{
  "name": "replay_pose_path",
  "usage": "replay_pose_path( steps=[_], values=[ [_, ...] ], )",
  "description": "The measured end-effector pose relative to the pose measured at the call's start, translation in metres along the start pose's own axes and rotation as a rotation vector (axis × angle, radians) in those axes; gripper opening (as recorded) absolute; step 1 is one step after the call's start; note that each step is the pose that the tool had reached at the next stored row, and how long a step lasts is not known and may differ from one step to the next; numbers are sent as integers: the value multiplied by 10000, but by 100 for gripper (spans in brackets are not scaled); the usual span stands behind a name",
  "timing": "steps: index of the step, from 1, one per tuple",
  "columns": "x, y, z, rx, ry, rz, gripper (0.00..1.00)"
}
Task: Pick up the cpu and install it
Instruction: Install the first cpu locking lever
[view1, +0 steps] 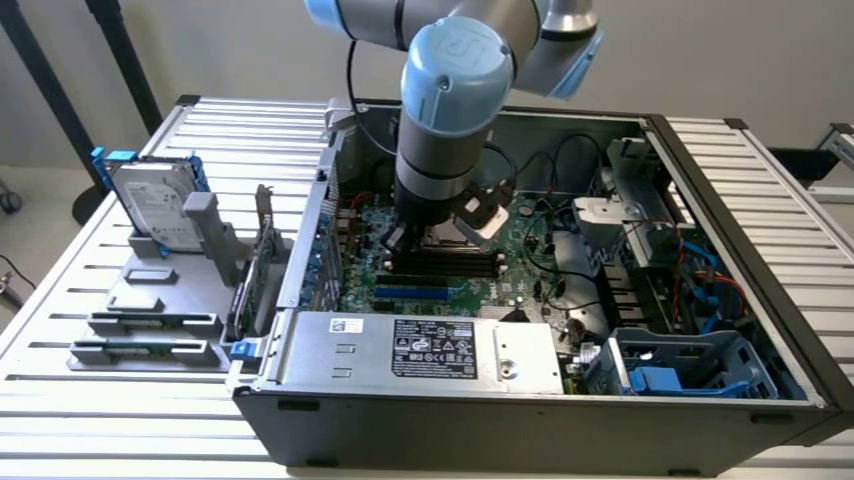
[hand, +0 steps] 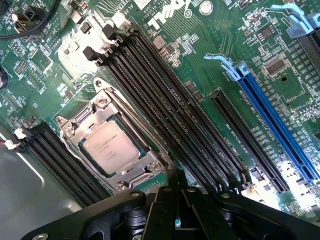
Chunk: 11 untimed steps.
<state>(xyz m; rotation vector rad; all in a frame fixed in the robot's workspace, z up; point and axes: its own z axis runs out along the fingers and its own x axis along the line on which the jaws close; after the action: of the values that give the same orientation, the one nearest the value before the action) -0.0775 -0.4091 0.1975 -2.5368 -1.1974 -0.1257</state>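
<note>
The arm reaches straight down into the open computer case (view1: 747, 330), its hand (hand: 176, 210) above the motherboard (hand: 240, 45). The hand is shut and holds nothing. The cpu (hand: 110, 147) lies flat in its socket (hand: 112, 140), at the hand's 11 o'clock.

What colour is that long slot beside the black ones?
Blue slot, seen best in the wrist view.

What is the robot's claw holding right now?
Nothing, it seems. The chip sits in its metal socket frame on the green board, away from the gripper, whose fingertips have nothing between them.
</note>
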Motion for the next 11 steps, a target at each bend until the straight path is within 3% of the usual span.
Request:
replay_pose_path(
  steps=[4, 11],
  values=[
    [55, -50, -51, -12, -85, 10, 11],
    [197, -167, -12, -48, -175, -38, 11]
  ],
)
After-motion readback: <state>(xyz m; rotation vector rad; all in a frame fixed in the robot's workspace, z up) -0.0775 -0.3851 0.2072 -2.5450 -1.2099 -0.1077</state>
